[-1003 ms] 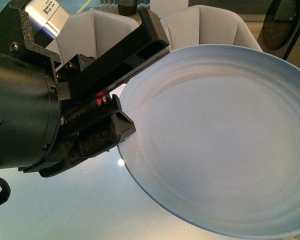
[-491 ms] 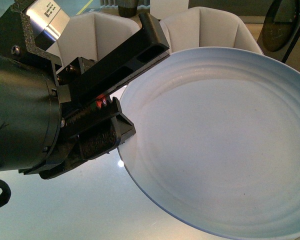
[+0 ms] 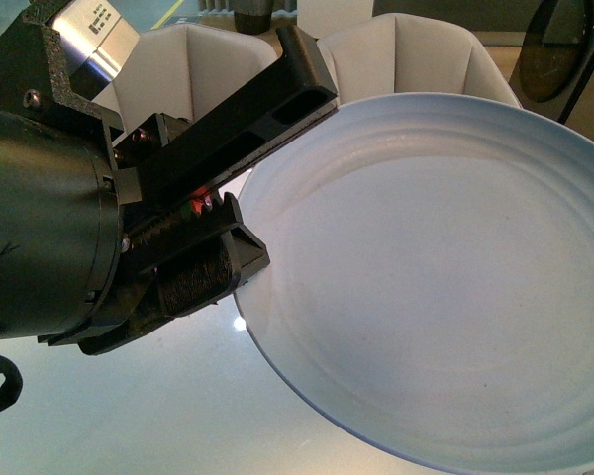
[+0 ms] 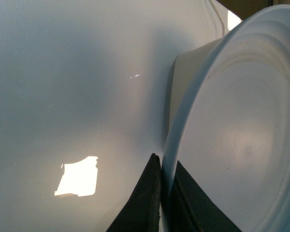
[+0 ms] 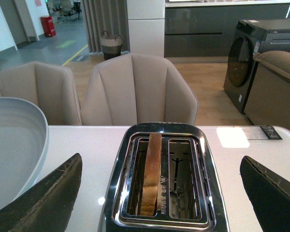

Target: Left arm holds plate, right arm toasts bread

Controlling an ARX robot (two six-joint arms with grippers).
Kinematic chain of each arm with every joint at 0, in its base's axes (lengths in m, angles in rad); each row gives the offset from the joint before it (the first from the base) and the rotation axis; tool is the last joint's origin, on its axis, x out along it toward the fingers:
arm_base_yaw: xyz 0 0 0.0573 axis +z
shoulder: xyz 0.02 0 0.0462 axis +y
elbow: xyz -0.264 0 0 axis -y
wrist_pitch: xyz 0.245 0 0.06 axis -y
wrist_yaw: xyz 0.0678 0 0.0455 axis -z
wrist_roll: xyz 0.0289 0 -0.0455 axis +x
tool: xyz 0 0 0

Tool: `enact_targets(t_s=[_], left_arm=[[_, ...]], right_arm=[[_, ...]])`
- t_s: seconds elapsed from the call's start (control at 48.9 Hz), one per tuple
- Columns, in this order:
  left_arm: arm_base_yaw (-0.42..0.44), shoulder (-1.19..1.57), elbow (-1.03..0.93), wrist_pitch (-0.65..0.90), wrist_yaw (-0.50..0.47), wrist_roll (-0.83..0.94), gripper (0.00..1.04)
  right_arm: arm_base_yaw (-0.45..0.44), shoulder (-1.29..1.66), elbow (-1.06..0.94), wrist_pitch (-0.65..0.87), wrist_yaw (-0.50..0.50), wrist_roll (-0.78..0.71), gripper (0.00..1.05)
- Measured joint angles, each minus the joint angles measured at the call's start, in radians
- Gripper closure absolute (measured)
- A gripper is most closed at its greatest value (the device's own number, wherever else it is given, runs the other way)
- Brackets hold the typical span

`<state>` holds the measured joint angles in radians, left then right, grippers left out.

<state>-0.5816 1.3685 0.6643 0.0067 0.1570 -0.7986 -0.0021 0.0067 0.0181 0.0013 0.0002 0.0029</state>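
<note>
In the front view the left fingers are clenched on the near-left rim of the plate, one finger over the rim and one beneath it. The plate is carried tilted and clear of the glossy desk, with pale chairs behind; its face is bare and no bread shows here. The left wrist view confirms the grasp: both dark left fingers close on the thin rim, the plate seen nearly edge-on above the desk. In the right wrist view the right fingers stand wide apart, grasping nothing, above a chrome toaster on the desk. The bread stands on edge in the slot on the plate's side, and the other slot is empty. It lies ahead of the right fingers and below them, roughly centred in their gap, its long axis running along the slot, away from the wrist. So the fingers face its two flat sides and the right arm is much the nearer; the plate waits just beside the toaster.
</note>
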Motion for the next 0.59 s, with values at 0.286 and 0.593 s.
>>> enact_targets(t_s=[0.286,0.593], left_arm=[[0.0,0.0,0.0,0.0,0.0,0.0,1.02],[0.0,0.0,0.0,0.0,0.0,0.0,1.02]], right_arm=[[0.0,0.0,0.0,0.0,0.0,0.0,0.09],[0.0,0.0,0.0,0.0,0.0,0.0,0.09]])
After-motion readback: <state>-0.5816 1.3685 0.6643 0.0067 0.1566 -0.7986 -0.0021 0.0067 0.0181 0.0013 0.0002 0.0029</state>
